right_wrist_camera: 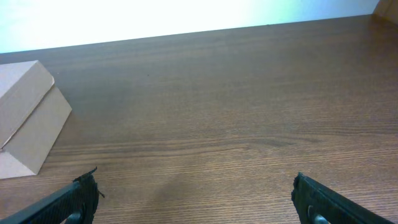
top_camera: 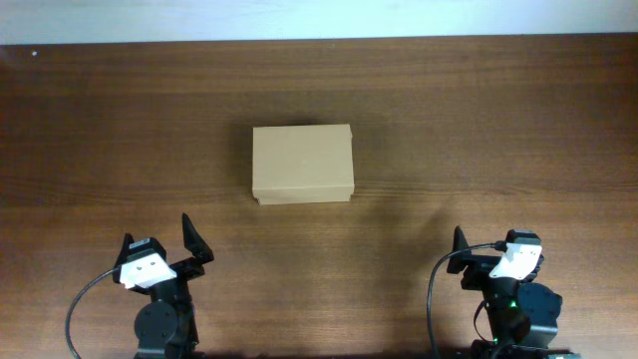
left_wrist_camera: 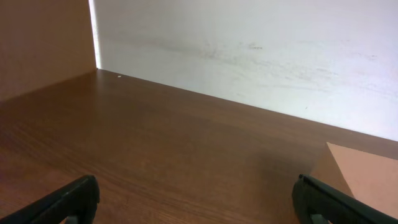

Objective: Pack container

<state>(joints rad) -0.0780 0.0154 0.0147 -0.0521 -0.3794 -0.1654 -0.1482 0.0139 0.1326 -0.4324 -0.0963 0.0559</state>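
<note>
the left gripper (left_wrist_camera: 194, 190) stands spread wide. its two black fingers (left_wrist_camera: 68, 202) sit at the bottom corners of the left wrist view with only bare wood between them, and they hold nothing. the right gripper (right_wrist_camera: 194, 183) is spread just as wide. its black fingers (right_wrist_camera: 336, 205) also sit at the two bottom corners of its own view, and the gap between them is empty.

from overhead, the left gripper (top_camera: 157, 234) is near the front edge of the table (top_camera: 120, 120) on the left side. the right gripper (top_camera: 496, 239) is near the front edge on the right side. a black cable (top_camera: 85, 304) loops beside the left arm's base.

the container (top_camera: 302, 165) lies flat on the table around the middle, farther back than both grippers and between them, touching neither. it is a plain tan box whose long side runs left to right, and its lid lies shut.

in the left wrist view only a corner of the container (left_wrist_camera: 367, 174) shows at the right edge, ahead of the right-hand finger and apart from it. in the right wrist view the container (right_wrist_camera: 28, 115) sits at the left edge, ahead of the left-hand finger and apart from it, with a flap seam running along its near side.

a pale wall (left_wrist_camera: 249, 50) rises past the far edge of the table.
</note>
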